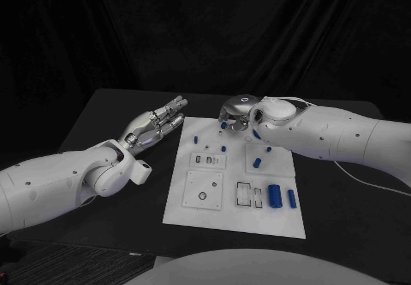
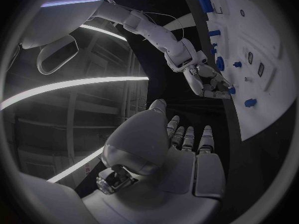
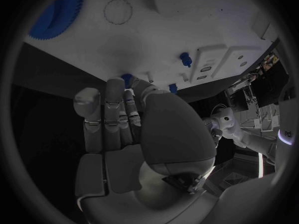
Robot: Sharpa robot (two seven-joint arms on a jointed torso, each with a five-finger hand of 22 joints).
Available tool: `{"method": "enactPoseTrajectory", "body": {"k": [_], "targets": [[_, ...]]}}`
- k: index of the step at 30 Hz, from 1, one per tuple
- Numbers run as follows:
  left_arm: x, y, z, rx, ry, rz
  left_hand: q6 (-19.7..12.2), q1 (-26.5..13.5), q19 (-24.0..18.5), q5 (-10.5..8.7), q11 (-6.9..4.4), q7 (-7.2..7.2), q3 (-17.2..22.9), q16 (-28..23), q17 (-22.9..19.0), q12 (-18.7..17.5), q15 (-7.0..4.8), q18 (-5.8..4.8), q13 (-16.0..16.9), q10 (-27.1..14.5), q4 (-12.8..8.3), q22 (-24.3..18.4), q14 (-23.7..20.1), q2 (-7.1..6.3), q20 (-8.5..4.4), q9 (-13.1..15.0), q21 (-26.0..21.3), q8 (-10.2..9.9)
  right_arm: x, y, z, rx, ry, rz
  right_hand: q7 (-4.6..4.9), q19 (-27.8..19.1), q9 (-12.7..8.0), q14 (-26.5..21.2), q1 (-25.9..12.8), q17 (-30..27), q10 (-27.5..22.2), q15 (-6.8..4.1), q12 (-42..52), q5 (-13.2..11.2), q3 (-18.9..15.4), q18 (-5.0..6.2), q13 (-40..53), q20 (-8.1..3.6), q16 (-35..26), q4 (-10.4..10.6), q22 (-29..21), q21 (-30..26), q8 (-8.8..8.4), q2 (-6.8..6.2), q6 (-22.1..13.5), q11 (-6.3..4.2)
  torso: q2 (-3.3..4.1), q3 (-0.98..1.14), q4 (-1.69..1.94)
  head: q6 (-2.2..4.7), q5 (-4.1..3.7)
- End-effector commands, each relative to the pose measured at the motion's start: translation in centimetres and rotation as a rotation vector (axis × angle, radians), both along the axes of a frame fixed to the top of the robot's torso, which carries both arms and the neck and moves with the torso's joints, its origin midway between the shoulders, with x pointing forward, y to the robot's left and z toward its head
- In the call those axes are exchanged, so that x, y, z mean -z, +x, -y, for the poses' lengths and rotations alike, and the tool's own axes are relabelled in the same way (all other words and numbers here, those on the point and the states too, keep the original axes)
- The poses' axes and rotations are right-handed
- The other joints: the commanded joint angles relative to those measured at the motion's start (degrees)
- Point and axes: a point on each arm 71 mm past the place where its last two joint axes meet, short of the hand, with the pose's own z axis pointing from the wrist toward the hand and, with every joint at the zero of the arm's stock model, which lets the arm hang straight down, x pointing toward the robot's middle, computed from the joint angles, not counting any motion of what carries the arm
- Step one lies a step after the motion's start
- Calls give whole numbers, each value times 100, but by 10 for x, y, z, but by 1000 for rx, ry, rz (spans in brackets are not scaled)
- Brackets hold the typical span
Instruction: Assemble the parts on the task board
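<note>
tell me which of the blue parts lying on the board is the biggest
The thick blue cylinder near the task board's front right, lying beside a slimmer blue rod; most of the other blue parts are far smaller.

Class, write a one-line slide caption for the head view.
Right hand reaches over the far edge of the white task board with its blue parts; left hand hovers open beside it.

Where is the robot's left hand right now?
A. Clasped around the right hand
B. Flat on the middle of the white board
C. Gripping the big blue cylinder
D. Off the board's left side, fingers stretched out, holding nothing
D. The head view shows the left hand off the left edge of the task board, its fingers extended with nothing in them, while the large blue cylinder lies untouched on the board's near right part.
</note>
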Motion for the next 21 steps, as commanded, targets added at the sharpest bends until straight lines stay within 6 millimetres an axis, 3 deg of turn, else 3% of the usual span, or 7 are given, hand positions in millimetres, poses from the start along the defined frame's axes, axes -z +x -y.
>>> {"method": "enactPoseTrajectory", "body": {"k": [1,4,6,10,13,17,21], "targets": [[-6,-2,2,26,-57,58,49,69,14,22,46,14,39,-21,-5,-38,48,102,-9,-15,10,-9,-13,6,40,8,-34,35,0,1,3,19,7,17,-37,-62,-12,-79,-29,-64,-199,7,-17,-44,-105,-12,2,4,-54,-29,-21,-62,-19,-15,-222,24,1,4,4,15,16],[-6,-2,0,23,-55,57,49,69,14,22,46,14,39,-21,-5,-38,48,102,-9,-15,10,-9,-13,6,40,8,-34,35,-4,2,8,28,35,61,-69,-85,-19,-116,-28,-105,-409,23,-12,-59,-259,-4,8,23,-66,-65,-17,-112,-23,5,-595,43,-11,-1,-13,49,40],[-6,-2,-1,21,-54,57,49,69,14,22,46,14,39,-21,-5,-38,48,102,-9,-15,10,-9,-13,6,40,8,-34,35,-10,3,13,32,56,96,-26,-87,-14,-121,-28,-111,-437,24,-10,-57,-291,-2,10,26,-67,-69,-14,-121,-16,15,-602,41,-33,-11,-35,99,51],[-6,-3,-2,17,-53,57,61,69,14,22,49,17,41,-21,-5,-38,50,102,-9,-15,10,-9,-13,5,41,9,-34,38,-29,2,27,38,88,149,107,-67,3,-107,-50,-90,-370,14,14,-60,-384,-3,28,23,-30,-51,23,-118,8,61,-532,18,-53,-30,-37,199,7],[-6,-3,-3,15,-51,57,70,69,14,23,53,20,44,-21,-5,-38,52,102,-9,-15,9,-9,-13,3,43,10,-34,40,-43,-4,42,47,101,169,121,-37,10,-79,-61,-46,-252,10,39,-73,-440,-10,40,19,22,-37,67,-97,15,84,-470,17,-61,-47,-34,293,-19],[-6,-3,-6,8,-48,57,82,70,14,22,60,27,49,-21,-5,-38,58,103,-9,-15,7,-9,-13,-1,47,12,-34,44,-60,-11,66,80,96,172,146,-67,2,-119,-81,-132,-152,1,53,-74,-478,1,46,14,-42,-15,36,-154,0,119,-533,-9,-72,-66,-44,316,-41],[-6,-3,-7,6,-47,57,82,70,14,22,60,27,49,-21,-5,-38,58,103,-9,-15,7,-9,-13,-1,47,12,-34,44,-63,-18,86,116,72,142,131,-306,15,-335,-47,-470,-113,10,25,-60,-515,70,33,16,-351,-27,-246,-514,17,158,-420,-16,-78,-78,-48,326,-57]]}}
